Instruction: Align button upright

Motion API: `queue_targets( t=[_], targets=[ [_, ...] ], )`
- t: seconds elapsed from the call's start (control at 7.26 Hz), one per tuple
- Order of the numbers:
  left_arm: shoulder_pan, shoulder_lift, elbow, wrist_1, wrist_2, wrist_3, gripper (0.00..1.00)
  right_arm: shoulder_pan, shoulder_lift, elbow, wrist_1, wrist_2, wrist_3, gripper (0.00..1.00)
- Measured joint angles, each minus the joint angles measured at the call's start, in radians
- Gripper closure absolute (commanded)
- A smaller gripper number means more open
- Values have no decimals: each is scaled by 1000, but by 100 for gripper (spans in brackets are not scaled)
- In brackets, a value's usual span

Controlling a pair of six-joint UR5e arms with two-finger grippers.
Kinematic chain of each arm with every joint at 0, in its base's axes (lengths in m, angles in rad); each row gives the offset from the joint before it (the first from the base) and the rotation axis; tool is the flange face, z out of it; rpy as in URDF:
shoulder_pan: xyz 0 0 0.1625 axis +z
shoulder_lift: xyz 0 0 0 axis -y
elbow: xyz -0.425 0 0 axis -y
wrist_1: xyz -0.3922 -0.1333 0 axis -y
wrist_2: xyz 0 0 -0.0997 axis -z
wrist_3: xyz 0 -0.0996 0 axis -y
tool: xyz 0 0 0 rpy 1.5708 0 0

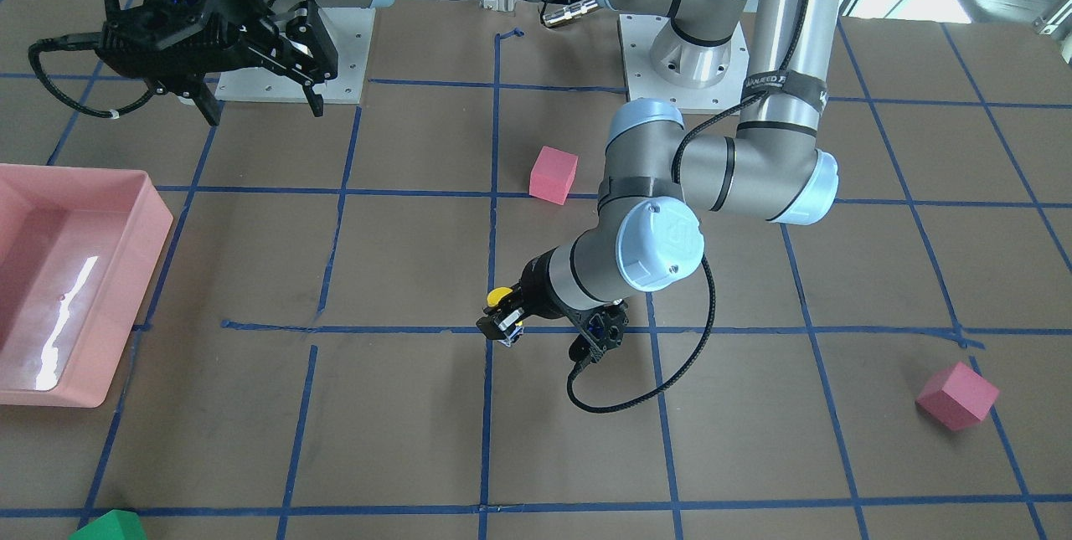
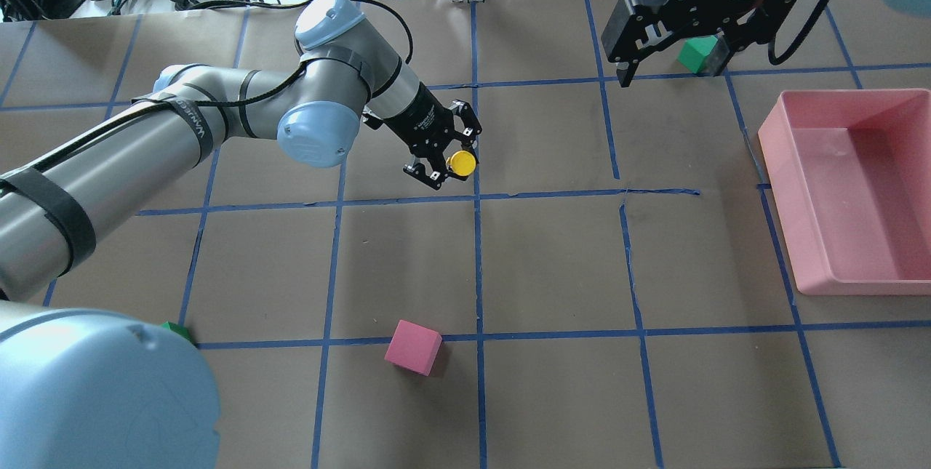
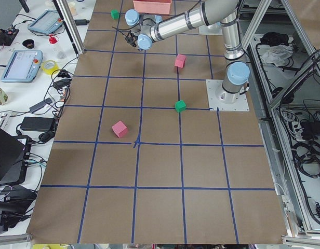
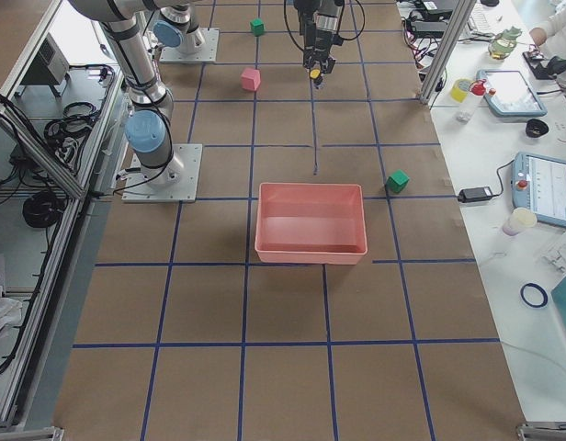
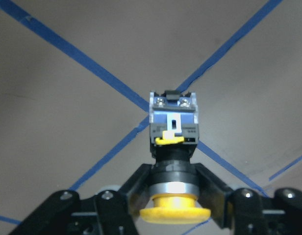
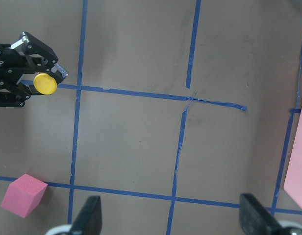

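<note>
Yellow-capped black-and-grey push-button switch [image 5: 173, 161], cap up, clamped in the left gripper [image 2: 442, 163] over the brown table [image 2: 553, 258], far from every edge. Seemingly the placing step: next, lower squarely, then release. Meanwhile the right gripper [image 2: 669, 69] hangs apart, jaws wide.

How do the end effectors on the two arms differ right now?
The left end effector is shut on the yellow-capped button; the right end effector is open and empty. The left one slants low over the table; the right one hangs higher, pointing down. Both are black with two fingers.
</note>
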Motion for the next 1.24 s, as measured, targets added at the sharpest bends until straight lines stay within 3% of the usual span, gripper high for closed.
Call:
queue_targets(
  t=[0.28, 0.41, 0.55, 0.96, 1.24],
  targets=[
    [15, -48, -6, -4, -80, -24, 100, 0, 0, -1, -1, 0, 0, 0],
    [18, -59, -10, -7, -105, -28, 34, 0, 0, -1, 0, 0, 0, 0],
    [19, -64, -13, -9, -120, -32, 0, 0, 0, -1, 0, 0, 0, 0],
    [21, -52, -8, -13, -118, -34, 0, 0, 0, -1, -1, 1, 0, 0],
    [29, 25, 20, -69, -21, -22, 0, 0, 0, -1, 0, 1, 1, 0]
  ],
)
